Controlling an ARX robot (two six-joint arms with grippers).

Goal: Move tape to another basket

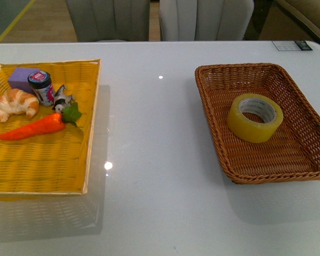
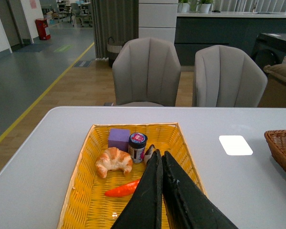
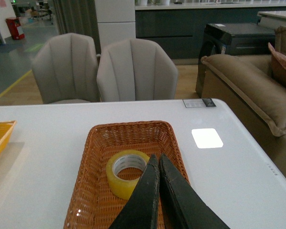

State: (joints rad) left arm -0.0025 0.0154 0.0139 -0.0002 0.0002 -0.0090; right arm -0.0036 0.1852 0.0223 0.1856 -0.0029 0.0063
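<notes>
The tape (image 1: 255,117), a yellowish roll with a white core, lies flat in the brown wicker basket (image 1: 224,144) on the right of the table. It also shows in the right wrist view (image 3: 125,172), inside the basket (image 3: 88,191). My right gripper (image 3: 158,160) is shut and empty, raised short of the basket, on its near side. My left gripper (image 2: 159,155) is shut and empty, raised short of the yellow tray (image 2: 86,200). Neither gripper shows in the front view.
The flat yellow woven tray (image 1: 53,170) on the left holds a croissant (image 1: 15,104), a toy carrot (image 1: 37,127), a small jar (image 1: 41,87), a purple block (image 1: 20,78) and a small figure (image 1: 62,98). Two grey chairs (image 1: 160,18) stand behind the table. A card (image 1: 292,46) lies at the far right corner.
</notes>
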